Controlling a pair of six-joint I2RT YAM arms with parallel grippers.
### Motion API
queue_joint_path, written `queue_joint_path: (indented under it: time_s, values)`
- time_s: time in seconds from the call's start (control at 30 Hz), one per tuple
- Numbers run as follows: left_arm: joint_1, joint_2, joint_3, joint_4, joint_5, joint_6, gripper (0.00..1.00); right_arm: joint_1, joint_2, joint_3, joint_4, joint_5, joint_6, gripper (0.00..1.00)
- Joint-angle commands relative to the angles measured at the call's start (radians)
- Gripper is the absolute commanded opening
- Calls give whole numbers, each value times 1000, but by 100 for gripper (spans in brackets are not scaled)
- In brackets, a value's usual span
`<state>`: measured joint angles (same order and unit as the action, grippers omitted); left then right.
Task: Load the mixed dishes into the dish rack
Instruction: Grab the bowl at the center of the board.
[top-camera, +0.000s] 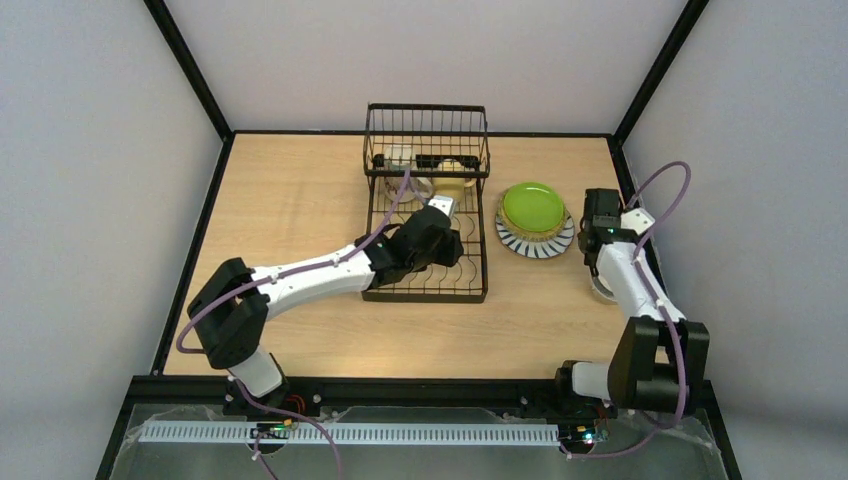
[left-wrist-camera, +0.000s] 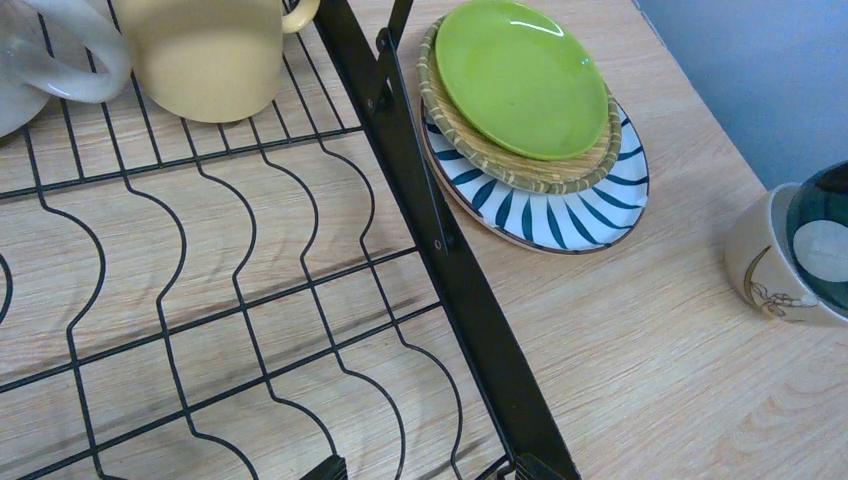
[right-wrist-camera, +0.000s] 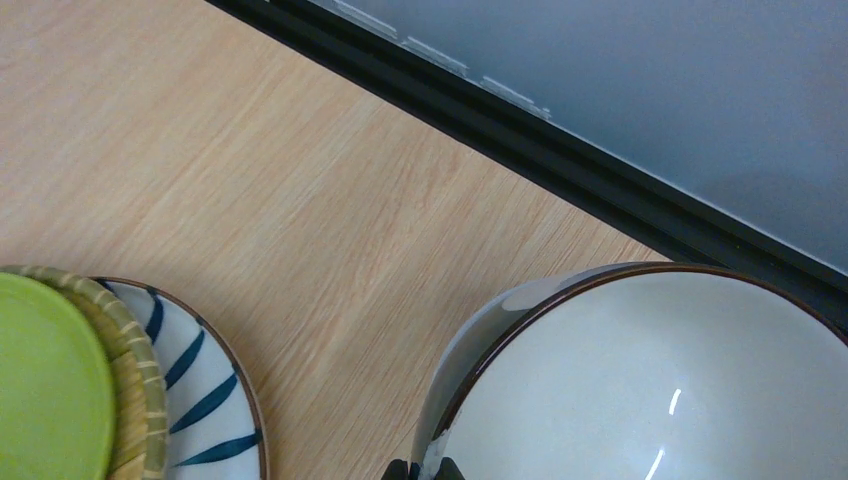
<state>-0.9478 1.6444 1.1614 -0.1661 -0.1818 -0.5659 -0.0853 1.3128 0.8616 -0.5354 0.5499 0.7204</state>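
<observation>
Beside the plates, the printed mug stands upright, mouth up.

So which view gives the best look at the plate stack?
Left wrist: nearly the whole plate stack, close up, lime green plate on tan plate on striped plate. Top external shows it small; right wrist catches only its edge.

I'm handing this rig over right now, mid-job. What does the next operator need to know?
Left gripper: open, empty, above the dish rack dividers.
Right gripper: shut on the rim of the dark teal bowl, near the right edge of the table.
Done: cream mug and pale yellow mug in the rack.
Left: printed mug, then lime green plate, tan plate and striped plate, stacked beside the rack.
</observation>
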Motion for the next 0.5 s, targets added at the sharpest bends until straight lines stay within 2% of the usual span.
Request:
queue_joint_path:
  time_s: [0.0, 0.2, 0.47]
  values:
    - [6, -50, -21, -9, -6, -24, 96, -3, -89, 59, -17, -3, -38, 0]
    - [6, -87, -25, -22, 11, -52, 98, -3, -183, 106, -7, -97, -89, 0]
    - [3, -148, -22, -53, 67, -93, 99, -3, -255, 153, 43, -397, -91, 0]
